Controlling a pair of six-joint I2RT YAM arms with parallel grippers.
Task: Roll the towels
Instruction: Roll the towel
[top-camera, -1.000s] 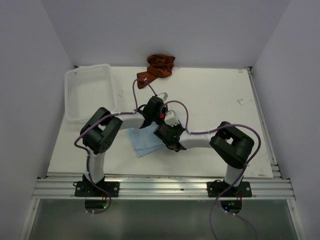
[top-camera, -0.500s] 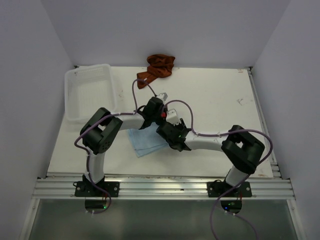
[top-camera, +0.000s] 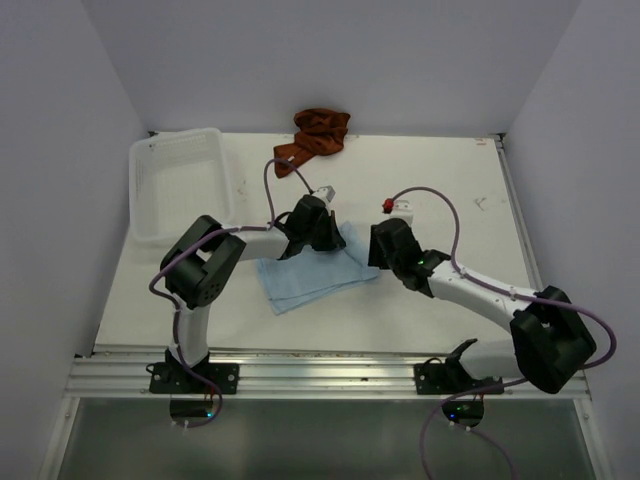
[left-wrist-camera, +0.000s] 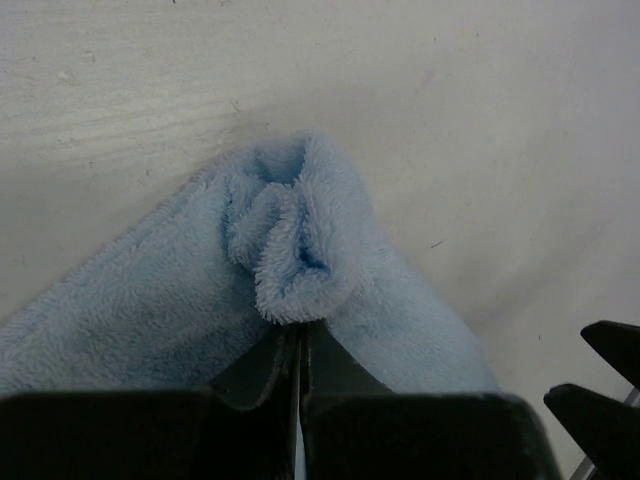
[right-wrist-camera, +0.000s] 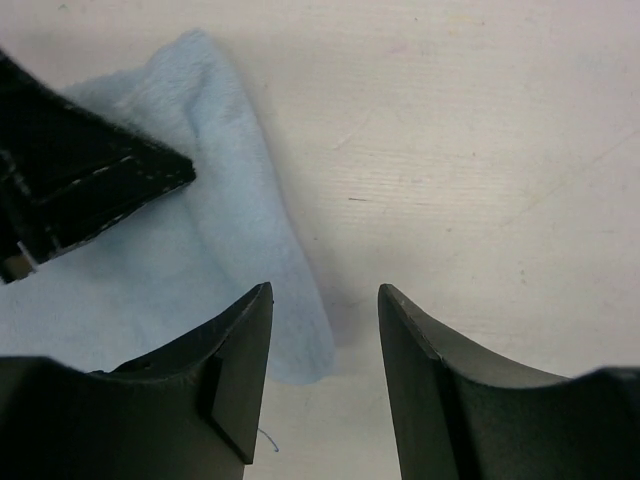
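The left tool is clamped on a bunched corner of the sky-blue towel, which lies flat mid-tabletop. The right tool has its jaws apart, holding nothing, over that towel's edge. The rust towel lies crumpled at the far edge, near the white basket.

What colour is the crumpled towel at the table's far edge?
The crumpled cloth towel is rust reddish-brown; best in top external view.

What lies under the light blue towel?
The blue towel lies on the white table. Anything beneath the cloth is covered, and the left arm hides its far corner.
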